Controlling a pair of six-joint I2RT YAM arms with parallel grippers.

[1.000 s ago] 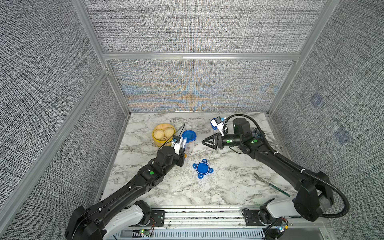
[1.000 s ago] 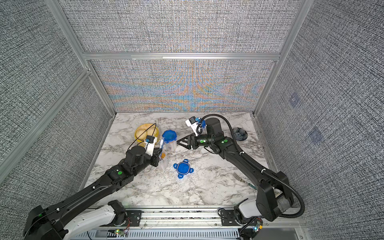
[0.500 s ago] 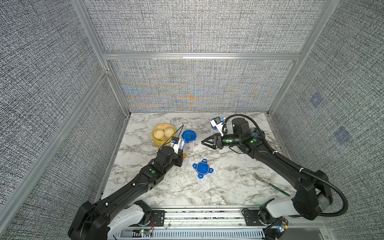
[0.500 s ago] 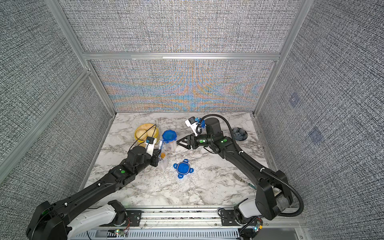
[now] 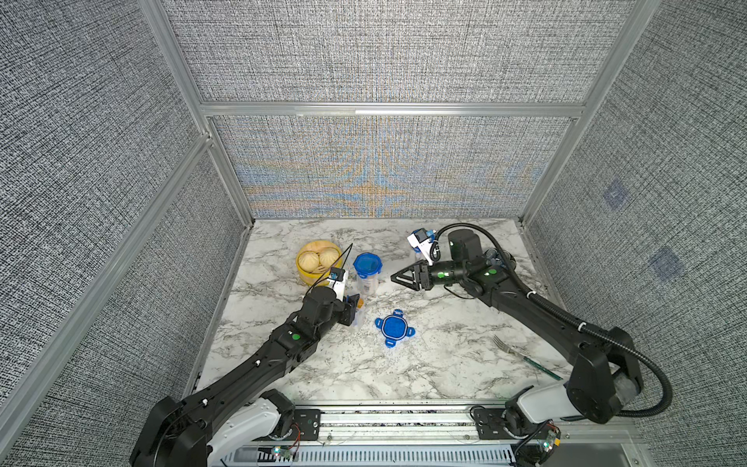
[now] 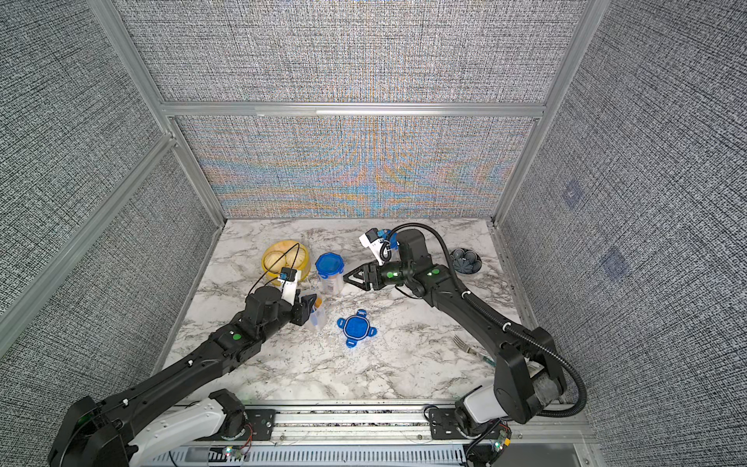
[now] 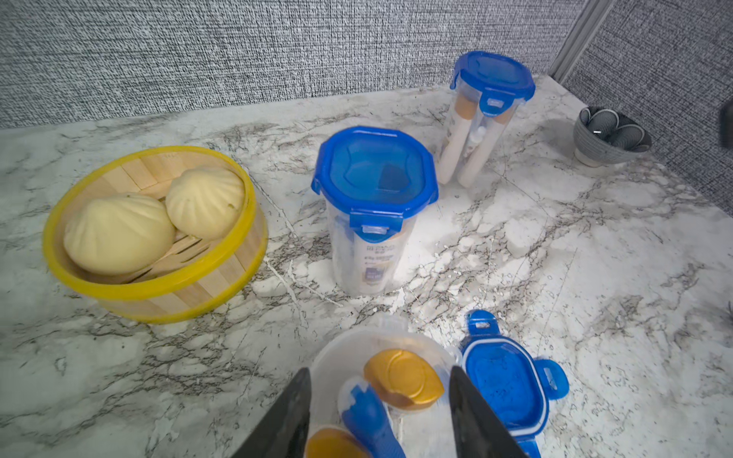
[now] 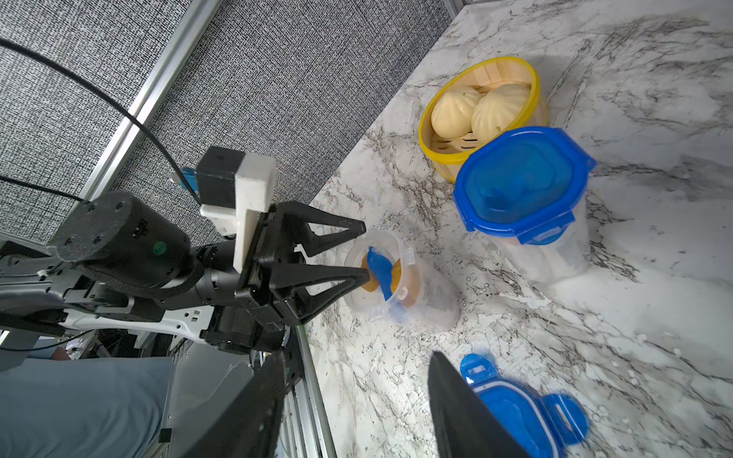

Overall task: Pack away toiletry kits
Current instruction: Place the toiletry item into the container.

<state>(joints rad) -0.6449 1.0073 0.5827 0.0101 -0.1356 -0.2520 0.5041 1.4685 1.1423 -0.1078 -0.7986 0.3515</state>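
An open clear tub point(image 7: 380, 341) stands at the table's middle left, holding two orange-capped bottles point(image 7: 402, 376) and a blue toothbrush point(image 7: 369, 412). My left gripper point(image 7: 378, 370) hovers at its mouth, open, one finger on each side of the rim. The toothbrush stands free between them. In both top views the same gripper point(image 5: 355, 305) point(image 6: 313, 303) covers part of the tub. The tub's loose blue lid point(image 5: 394, 327) lies flat to its right. Two packed tubs stand closed, one in the middle point(image 5: 367, 267) and one farther back point(image 7: 492, 79). My right gripper point(image 5: 394, 279) hangs open and empty beside the middle tub.
A yellow steamer point(image 5: 317, 263) with buns sits behind the open tub at the left. A dark bowl point(image 6: 465, 260) stands at the back right. A fork point(image 5: 521, 358) lies near the front right. Walls close in three sides of the table.
My left gripper's jaws have opened over the open tub, letting go of the toothbrush, which now rests inside. The right arm has hardly moved.
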